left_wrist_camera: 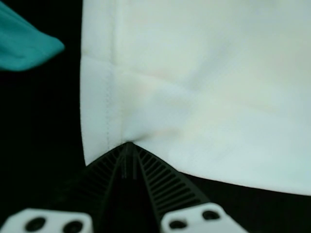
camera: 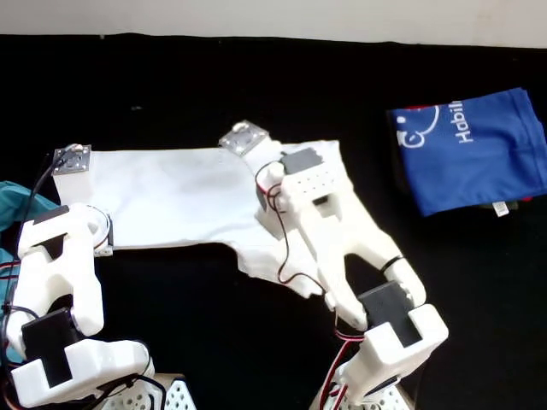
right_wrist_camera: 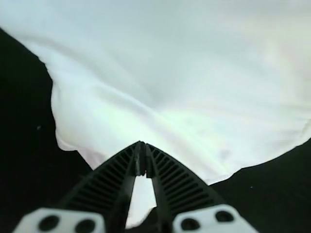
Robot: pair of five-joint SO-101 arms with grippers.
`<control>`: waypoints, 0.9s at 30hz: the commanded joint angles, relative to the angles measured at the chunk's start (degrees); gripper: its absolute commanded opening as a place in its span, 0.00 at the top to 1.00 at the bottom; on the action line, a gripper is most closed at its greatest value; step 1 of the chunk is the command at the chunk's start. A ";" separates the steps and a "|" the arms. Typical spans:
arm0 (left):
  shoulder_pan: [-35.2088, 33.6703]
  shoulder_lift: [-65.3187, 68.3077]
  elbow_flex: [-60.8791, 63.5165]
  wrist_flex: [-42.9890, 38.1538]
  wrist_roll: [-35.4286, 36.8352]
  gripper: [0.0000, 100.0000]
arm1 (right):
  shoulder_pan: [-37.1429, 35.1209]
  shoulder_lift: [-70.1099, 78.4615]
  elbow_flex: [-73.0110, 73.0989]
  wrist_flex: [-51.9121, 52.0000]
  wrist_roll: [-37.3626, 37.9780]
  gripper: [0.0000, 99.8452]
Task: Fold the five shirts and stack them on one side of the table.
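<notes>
While pressed tight together at the tips, gripping a pinch of hem on the white shirt with the fingers of the left gripper. Same on the right gripper: shut at the tips and biting a soft edge of that same shirt.

Seen from above, holding the near left corner with the left and a spot by the near edge, more to the right, with the right. Stretched flat and long from left to right across the black table. From both pinches, nearly all of the cloth lying toward the far side. So probably time to carry the near edge over to the far edge, moving both arms together. Rumpled and lumpy at the right end, so maybe not a neat fold there.

Far off to the right, well apart from the white one: a folded blue shirt. Closer to the right arm than to the left arm. Under it, a sliver of something dark and red, too little to tell what. At the left edge, just beside the left arm: a teal shirt, mostly cut off.

Hidden under the arms: the left side of the white shirt and part of its right half. No way to count all five shirts from here.
</notes>
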 commanded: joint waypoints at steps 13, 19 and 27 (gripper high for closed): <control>0.66 0.22 0.22 -0.79 0.62 0.99 | -20.18 1.27 -8.40 13.85 0.26 0.89; 0.66 0.22 0.13 -0.79 0.62 0.99 | -16.84 8.22 -5.05 7.25 0.26 0.89; 0.66 0.22 0.13 -0.79 0.62 0.99 | -7.96 12.88 -5.14 3.47 0.62 0.89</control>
